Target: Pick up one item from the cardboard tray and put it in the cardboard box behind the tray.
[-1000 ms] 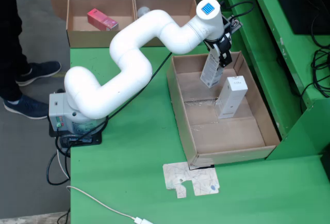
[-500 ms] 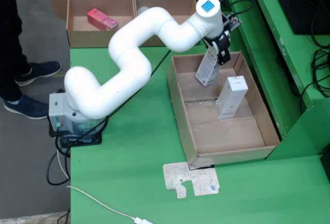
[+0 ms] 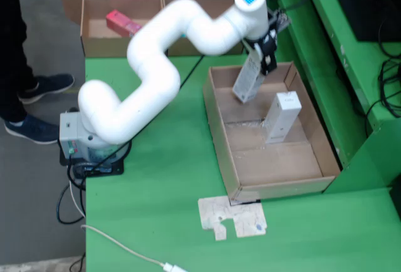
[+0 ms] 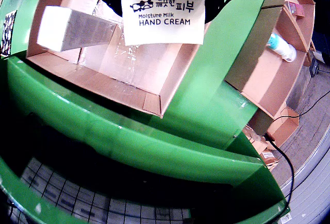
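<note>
Carton (image 3: 245, 81) of hand cream, a slim white box whose printed face (image 4: 163, 13) is filling the top of the wrist view, is hanging tilted from the gripper (image 3: 266, 56), which is clamping it near its upper end. It is hanging above the far end of the tray (image 3: 216, 118), its lower end clear of the floor. By the look of it, it is light and stiff, thin card around a tube, so a hard squeeze is likely denting it; the flat broad faces are offering the surest hold, and a grip nearer the middle would be letting it swing less. The smooth printed card may be slipping a little under a loose hold. A second white carton (image 3: 281, 117) is standing in the tray, well apart from the held one. Behind the tray, in the fixed view, the box (image 3: 94, 45) is standing at the table edge, divided in two, a pink pack (image 3: 119, 21) lying in its left compartment.
</note>
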Robot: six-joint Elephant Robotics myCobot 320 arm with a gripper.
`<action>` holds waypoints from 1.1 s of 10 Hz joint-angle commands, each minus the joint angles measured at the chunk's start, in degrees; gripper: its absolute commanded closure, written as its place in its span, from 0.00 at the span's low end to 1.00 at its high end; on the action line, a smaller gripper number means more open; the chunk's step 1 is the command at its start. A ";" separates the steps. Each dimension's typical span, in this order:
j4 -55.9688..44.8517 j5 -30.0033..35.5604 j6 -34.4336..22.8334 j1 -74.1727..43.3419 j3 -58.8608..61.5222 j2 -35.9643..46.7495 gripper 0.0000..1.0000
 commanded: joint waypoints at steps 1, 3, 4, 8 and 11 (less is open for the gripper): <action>-4.85 -0.87 0.63 0.80 1.75 5.69 1.00; -11.58 -1.44 1.10 0.80 10.81 3.84 1.00; -10.28 -1.91 1.36 1.01 7.11 6.73 1.00; -12.75 -2.37 1.54 0.93 9.91 7.36 1.00; -10.79 -4.62 3.72 1.65 1.75 16.70 1.00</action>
